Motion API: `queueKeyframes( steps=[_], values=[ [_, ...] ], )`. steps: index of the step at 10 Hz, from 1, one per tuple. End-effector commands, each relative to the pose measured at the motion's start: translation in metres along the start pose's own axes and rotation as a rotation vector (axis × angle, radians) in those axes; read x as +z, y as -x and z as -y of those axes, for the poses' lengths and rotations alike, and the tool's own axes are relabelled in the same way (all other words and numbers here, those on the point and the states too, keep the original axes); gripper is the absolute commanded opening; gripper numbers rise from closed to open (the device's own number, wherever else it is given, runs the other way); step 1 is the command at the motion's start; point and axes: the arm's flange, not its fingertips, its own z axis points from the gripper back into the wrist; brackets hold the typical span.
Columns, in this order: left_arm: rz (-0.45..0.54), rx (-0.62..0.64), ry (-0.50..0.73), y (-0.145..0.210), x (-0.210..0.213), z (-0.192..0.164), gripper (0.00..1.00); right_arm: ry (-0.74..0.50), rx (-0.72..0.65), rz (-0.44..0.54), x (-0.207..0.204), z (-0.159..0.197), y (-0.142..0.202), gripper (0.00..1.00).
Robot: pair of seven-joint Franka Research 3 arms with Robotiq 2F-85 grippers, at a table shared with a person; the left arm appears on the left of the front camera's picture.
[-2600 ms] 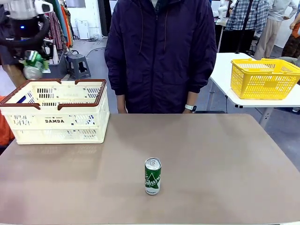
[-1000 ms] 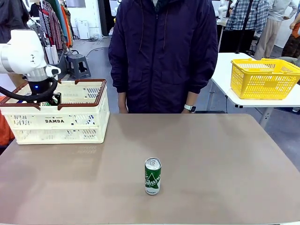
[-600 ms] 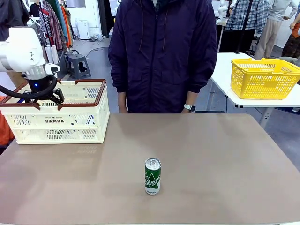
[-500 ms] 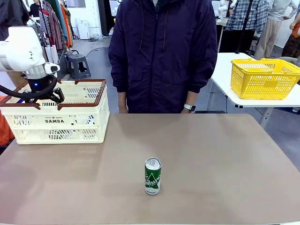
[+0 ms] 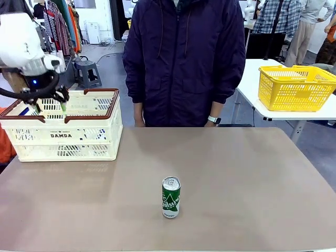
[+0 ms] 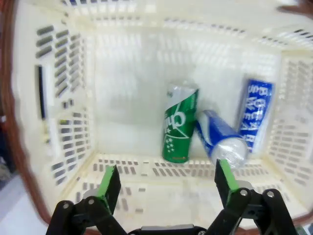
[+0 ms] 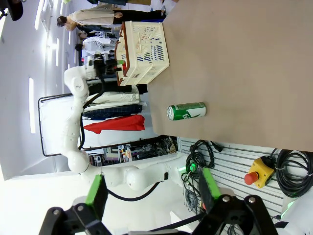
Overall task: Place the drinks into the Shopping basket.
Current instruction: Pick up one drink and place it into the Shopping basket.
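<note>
One green can (image 5: 170,197) stands upright at the middle front of the table; it shows sideways as the green can (image 7: 186,111) in the right wrist view. The Shopping basket (image 5: 84,137) sits at the table's far left. My left gripper (image 5: 50,106) hangs open just above its rim, holding nothing. In the left wrist view the left gripper (image 6: 166,178) looks down into the basket (image 6: 63,98), where a second green can (image 6: 178,122) and two blue-and-white cans (image 6: 222,139) (image 6: 255,115) lie together on the floor. My right gripper (image 7: 151,188) is open and empty, well away from the table.
A person in a dark jacket (image 5: 184,63) stands at the far edge of the table, arms down. A yellow mesh basket (image 5: 296,86) rests on a separate white table at the back right. Bare tabletop surrounds the standing can.
My left gripper carried a green can above the basket, went down inside it, and has now come up open without the can. The can on the table has not moved.
</note>
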Motion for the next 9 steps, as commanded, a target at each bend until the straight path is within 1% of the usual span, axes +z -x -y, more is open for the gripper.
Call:
queueKeyframes(
  steps=[1, 2, 3, 4, 5, 6, 7, 8, 9],
  values=[
    [0.107, -0.075, 0.131, 0.043, 0.077, -0.003, 1.00, -0.019, 0.014, 0.000, 0.002, -0.003, -0.001, 1.00],
    [0.090, -0.100, 0.273, 0.068, 0.108, -0.002, 1.00, -0.019, 0.014, 0.000, 0.002, -0.003, -0.001, 1.00],
    [0.094, -0.136, 0.475, 0.097, 0.128, 0.000, 1.00, -0.019, 0.014, 0.000, 0.002, -0.003, -0.001, 1.00],
    [0.029, -0.144, 0.590, 0.136, 0.138, 0.002, 1.00, -0.019, 0.014, 0.000, 0.002, -0.003, -0.001, 1.00],
    [-0.022, -0.190, 0.706, 0.186, 0.143, 0.001, 1.00, -0.019, 0.014, 0.000, 0.002, -0.003, -0.001, 1.00],
    [-0.001, -0.249, 0.798, 0.227, 0.146, -0.007, 1.00, -0.019, 0.014, 0.000, 0.002, -0.003, -0.001, 1.00],
    [0.023, -0.241, 0.917, 0.262, 0.144, -0.024, 1.00, -0.019, 0.014, 0.000, 0.002, -0.003, -0.001, 1.00],
    [0.060, -0.147, 1.094, 0.302, 0.135, -0.050, 1.00, -0.019, 0.014, 0.000, 0.002, -0.003, -0.001, 1.00],
    [0.104, -0.018, 1.234, 0.331, 0.118, -0.071, 1.00, -0.019, 0.014, 0.000, 0.002, -0.003, -0.001, 1.00]
  ],
)
